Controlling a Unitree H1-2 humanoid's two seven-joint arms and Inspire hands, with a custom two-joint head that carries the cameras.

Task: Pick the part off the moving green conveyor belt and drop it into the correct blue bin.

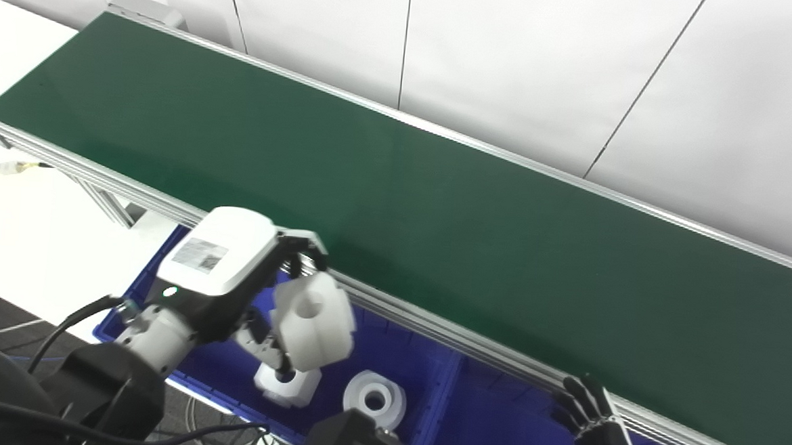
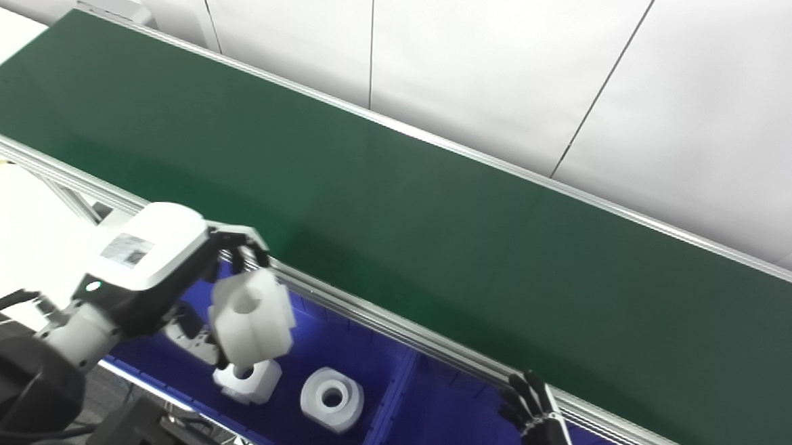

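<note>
1. Nearest the camera, the left hand hung over the blue bin, fingers hooked over the top of a white part and thumb underneath. It had that part firmly in its grasp!
2. The white part, a chunky block with a round hole in its upper face, was up in the air, clear of the belt and right above the bin's left compartment.
3. Down below it, two more white pieces lay on the bin floor: a notched block directly under the held part, and a round ring-shaped piece just beside it, to the right.
4. A blue divider wall split the bin; both loose pieces sat on the left side of it.
5. Over at the lower right, the right hand waited just below the belt's near rail, dark fingers spread and straight, holding nothing.
6. Next came the silver rail along the near edge of the conveyor, running diagonally from upper left to lower right.
7. Beyond it, the green conveyor belt stretched wide, nothing riding on it.
8. Farthest back stood a white panelled wall behind the far rail.
</note>
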